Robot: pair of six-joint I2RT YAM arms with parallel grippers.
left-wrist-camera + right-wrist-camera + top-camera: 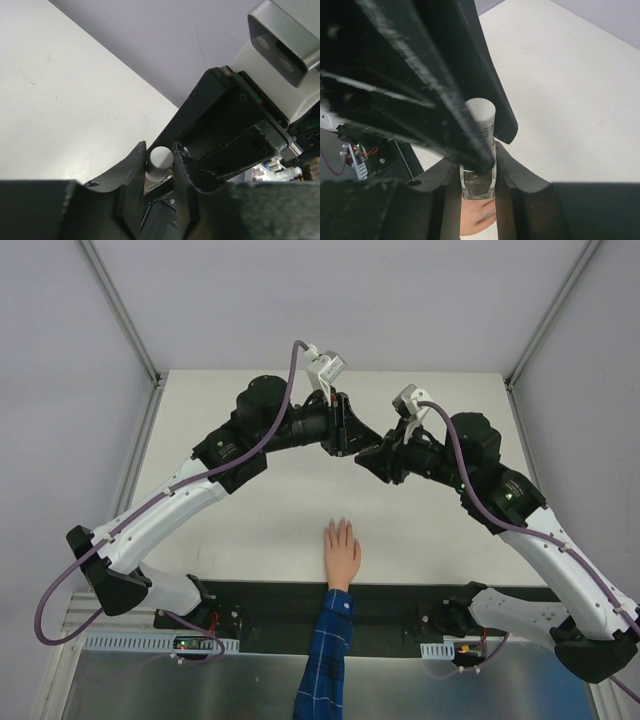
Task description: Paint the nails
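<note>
The flesh-coloured mannequin hand point(341, 550) lies palm down at the table's near edge, its blue plaid sleeve point(328, 660) running toward me. Its nails point(339, 526) are too small to make out. Both arms meet high over the table's middle. My right gripper point(477, 165) is shut on the clear glass body of the polish bottle point(477, 184), with the hand point(477, 222) far below it. My left gripper point(160, 150) comes in from the opposite side, its fingers point(455, 115) shut on the bottle's white cap point(161, 160). From above, the bottle is hidden between the left gripper point(352, 443) and the right gripper point(374, 458).
White tabletop point(250, 530) spreads around the hand. A black rail point(260, 605) with both arm bases lines the near edge. Grey walls and metal frame posts point(120, 310) close the back and sides. The right wrist's camera housing point(285, 40) looms close in the left wrist view.
</note>
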